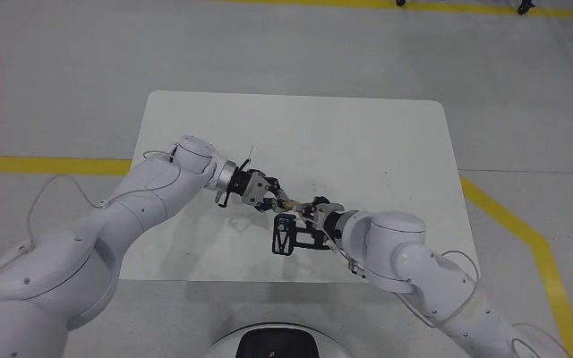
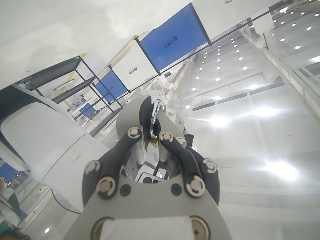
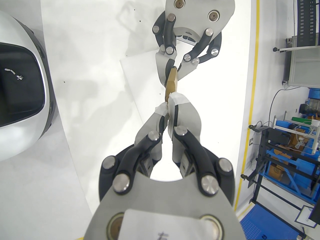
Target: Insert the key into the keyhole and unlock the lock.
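Upside-down logo print on white panels (image 2: 235,3), same on blue panels (image 2: 172,43)

A white worktop (image 1: 376,125) stands on a grey floor (image 1: 269,45) crossed by yellow tape lines (image 1: 54,166); blue and white partition panels (image 2: 172,43) stand beside black shelf frames (image 2: 75,76); round ceiling lights (image 2: 217,68) glow overhead; a blue rack (image 3: 290,154) holds cardboard boxes (image 3: 275,171).

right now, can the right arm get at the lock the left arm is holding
Likely yes: the right end effector sits at the free end of the lock, which the left end effector holds out toward it, with nothing between them.
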